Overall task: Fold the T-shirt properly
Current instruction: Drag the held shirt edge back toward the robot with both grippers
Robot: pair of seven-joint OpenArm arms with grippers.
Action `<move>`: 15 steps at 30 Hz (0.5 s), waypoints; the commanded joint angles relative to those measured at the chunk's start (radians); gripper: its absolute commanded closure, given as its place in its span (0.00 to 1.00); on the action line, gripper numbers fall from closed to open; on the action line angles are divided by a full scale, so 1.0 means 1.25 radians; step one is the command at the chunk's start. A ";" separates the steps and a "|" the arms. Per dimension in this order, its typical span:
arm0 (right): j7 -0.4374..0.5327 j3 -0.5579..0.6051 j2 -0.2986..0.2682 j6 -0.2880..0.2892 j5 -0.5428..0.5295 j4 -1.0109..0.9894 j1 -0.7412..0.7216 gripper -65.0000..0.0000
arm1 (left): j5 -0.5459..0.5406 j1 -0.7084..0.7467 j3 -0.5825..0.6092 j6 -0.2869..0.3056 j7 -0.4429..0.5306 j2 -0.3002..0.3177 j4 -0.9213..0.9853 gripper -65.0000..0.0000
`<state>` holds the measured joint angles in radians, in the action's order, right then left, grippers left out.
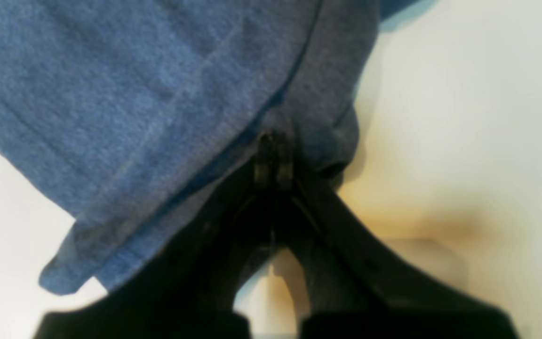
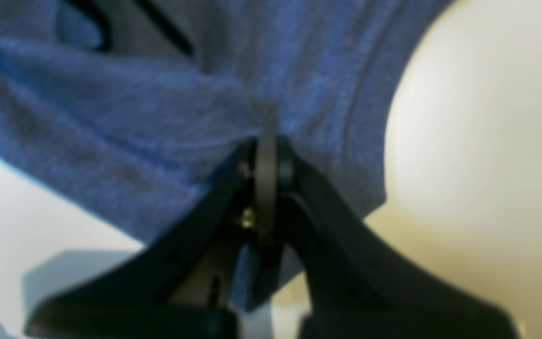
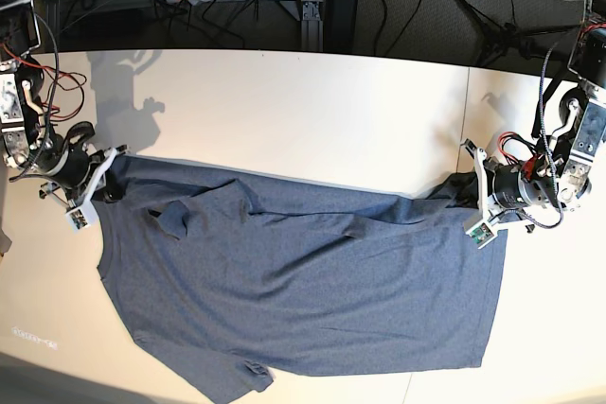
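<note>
Base view: we note the T-shirt (image 3: pixel 303 290) spread out, its far edge held up off the desk (image 3: pixel 284 111). Left claw (image 3: pixel 471 198) at 3 o'clock, right claw (image 3: pixel 106 186) at 9 o'clock, each clenched, apparently pinching its edge.

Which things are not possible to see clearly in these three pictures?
- Left gripper and right gripper fingertips: base view, too small and buried in T-shirt cloth.
- Any lettering: none shows; the underside is hidden.
- Shirt's lower edge: base view, partly cut off by the frame.
- Cloth detail: both wrist views, blurred.
</note>
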<state>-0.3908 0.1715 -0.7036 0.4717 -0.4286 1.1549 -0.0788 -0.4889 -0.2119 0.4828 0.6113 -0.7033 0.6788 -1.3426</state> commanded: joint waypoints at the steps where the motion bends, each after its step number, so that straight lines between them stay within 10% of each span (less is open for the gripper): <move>1: -0.067 -0.026 -0.021 0.015 0.024 0.009 0.031 1.00 | 0.007 0.006 -0.001 0.002 -0.022 0.009 -0.014 1.00; 15: -0.075 -0.241 -0.027 0.018 0.002 0.196 0.295 1.00 | 0.070 0.194 -0.022 -0.056 -0.070 0.009 -0.230 1.00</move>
<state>-0.4469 -0.1257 -0.7174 0.4744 -0.4316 1.3968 0.2836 -0.4034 0.0235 0.4519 0.5385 -0.7475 0.6781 -1.6283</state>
